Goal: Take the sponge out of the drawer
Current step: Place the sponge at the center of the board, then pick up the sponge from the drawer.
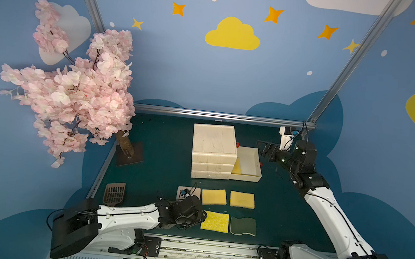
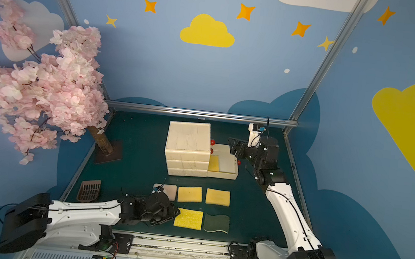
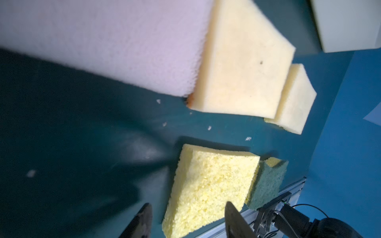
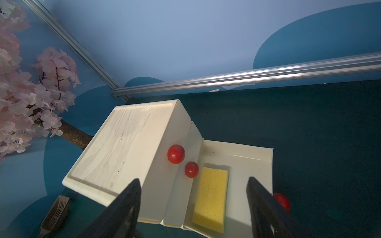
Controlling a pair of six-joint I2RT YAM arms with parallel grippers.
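Right gripper (image 4: 193,181) hovered, claw spread wide, above the pulled-out bottom drawer (image 4: 247,171). We saw the sponge (image 4: 210,197) lying flat inside, tucked against the cabinet (image 4: 123,144). Down front, the left gripper (image 3: 187,204) stood parted astride one end of a coarse yellow pad (image 3: 212,181) on the mat (image 3: 82,123).

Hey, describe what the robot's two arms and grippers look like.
The left arm and right arm have white shells, black joints and thin black cables along them. The left gripper and right gripper are black, with flat tapered fingers.
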